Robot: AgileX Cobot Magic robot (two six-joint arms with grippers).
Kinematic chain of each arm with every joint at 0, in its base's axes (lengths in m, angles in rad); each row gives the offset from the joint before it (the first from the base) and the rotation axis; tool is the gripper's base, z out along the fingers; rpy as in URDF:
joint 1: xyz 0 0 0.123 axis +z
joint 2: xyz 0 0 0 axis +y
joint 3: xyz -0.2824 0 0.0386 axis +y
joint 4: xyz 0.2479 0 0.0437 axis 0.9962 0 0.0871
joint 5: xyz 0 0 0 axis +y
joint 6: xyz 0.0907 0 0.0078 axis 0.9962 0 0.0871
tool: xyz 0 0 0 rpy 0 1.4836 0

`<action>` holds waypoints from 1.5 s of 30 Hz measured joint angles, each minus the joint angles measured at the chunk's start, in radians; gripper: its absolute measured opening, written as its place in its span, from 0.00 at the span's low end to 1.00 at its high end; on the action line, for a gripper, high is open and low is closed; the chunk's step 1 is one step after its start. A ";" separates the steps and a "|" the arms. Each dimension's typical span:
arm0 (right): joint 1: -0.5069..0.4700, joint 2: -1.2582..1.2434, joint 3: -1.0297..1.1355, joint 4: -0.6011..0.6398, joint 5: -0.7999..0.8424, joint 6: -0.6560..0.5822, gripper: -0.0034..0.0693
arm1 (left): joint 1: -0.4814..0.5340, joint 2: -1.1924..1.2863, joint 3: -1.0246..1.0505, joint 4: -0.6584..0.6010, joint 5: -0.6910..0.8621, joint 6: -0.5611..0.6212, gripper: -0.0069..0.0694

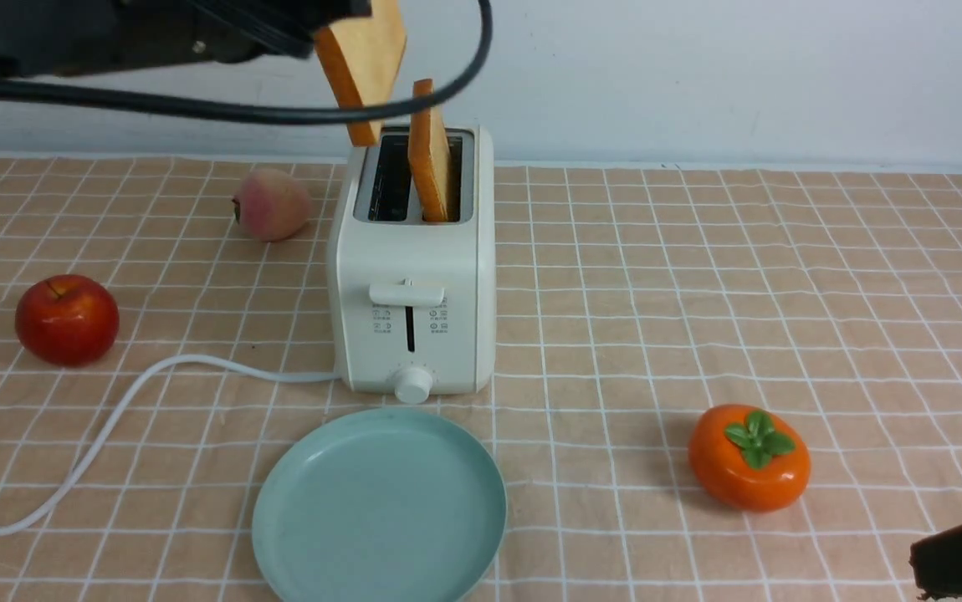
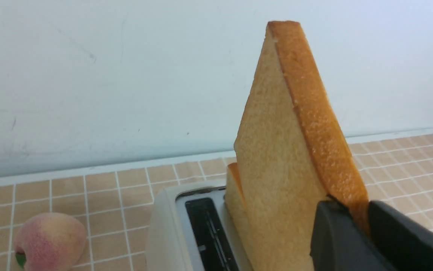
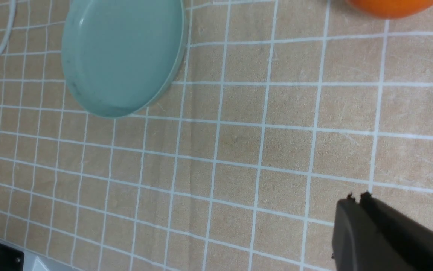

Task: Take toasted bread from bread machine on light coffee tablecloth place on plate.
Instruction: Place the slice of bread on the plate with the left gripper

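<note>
Now | left pincer [image 2: 350, 210] is clamping one toast slice [image 2: 276, 169] by its crust corner, above the toaster [image 1: 414, 284] | second slice [image 1: 432, 159] is sitting in the right slot | right pincer [image 3: 356, 197] is resting closed together, empty | risk: thin corner grip slipping, slice dropping short of the near plate [image 1: 381, 510]

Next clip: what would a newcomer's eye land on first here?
The left gripper pinches one toast slice in the air above the toaster, while a second slice stands in its right slot. Before the toaster lies a mint plate; a red apple and a peach sit to the left, an orange persimmon to the right.
</note>
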 joint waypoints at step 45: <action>0.000 0.000 0.000 0.007 0.035 -0.006 0.10 | 0.000 0.040 0.558 -0.580 0.254 0.442 0.25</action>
